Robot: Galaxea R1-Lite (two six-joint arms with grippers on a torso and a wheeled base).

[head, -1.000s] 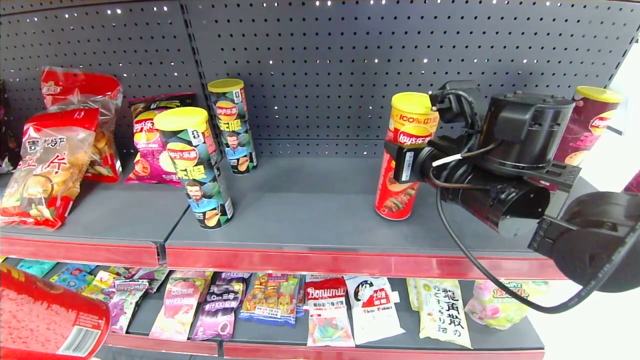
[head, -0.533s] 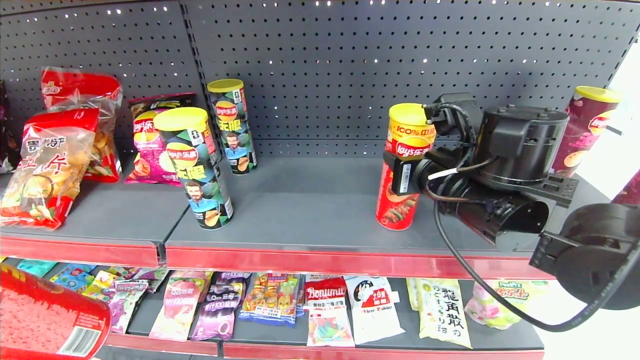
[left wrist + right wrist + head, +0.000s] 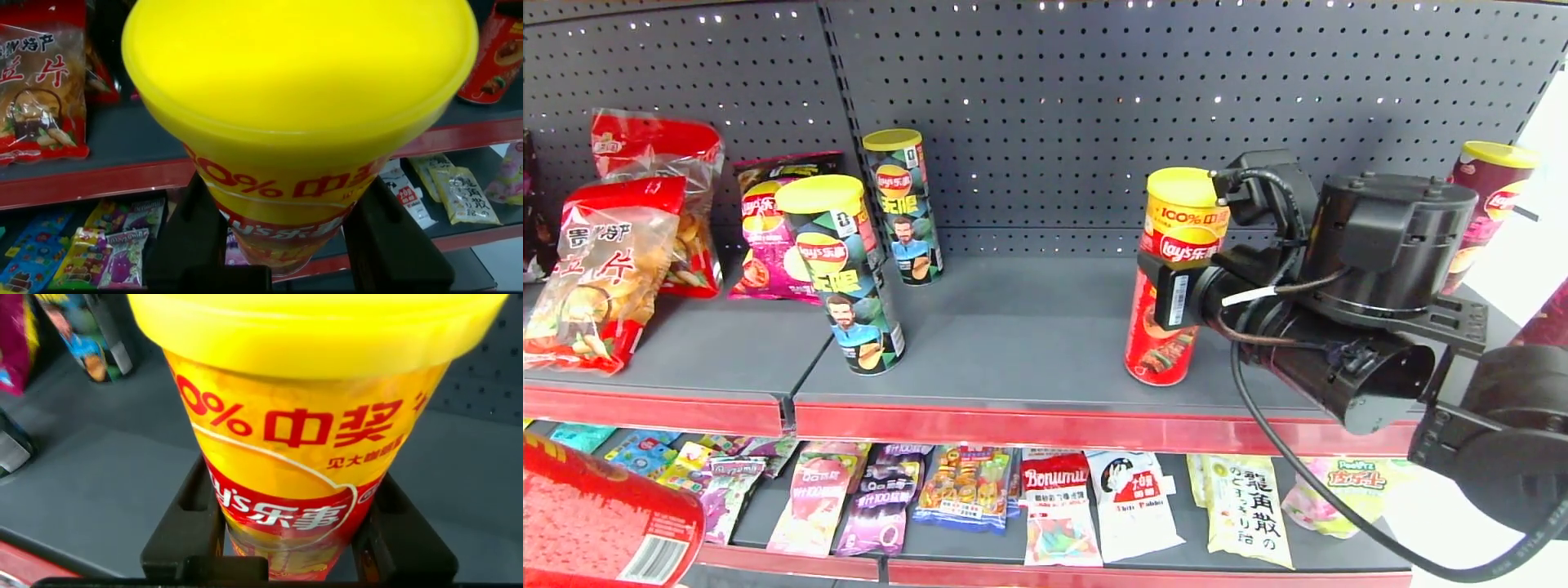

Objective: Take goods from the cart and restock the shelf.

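My right pincer (image 3: 1166,287) pinches a red chip can (image 3: 1176,237) upright at the grey shelf (image 3: 1029,343) front; my left pincer (image 3: 294,245) clamps another yellow-lidded can (image 3: 298,98).

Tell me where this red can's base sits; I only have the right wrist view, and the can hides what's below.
Observer: Head view: the red can in the right gripper is roughly upright, base down at the shelf board near its red front edge; contact I cannot tell.
Operator: Anything to its right?
Observer: A maroon can stands behind the right arm, apart from it.
Operator: And my other arm?
Observer: The left gripper grips a second can, low on the robot's left.
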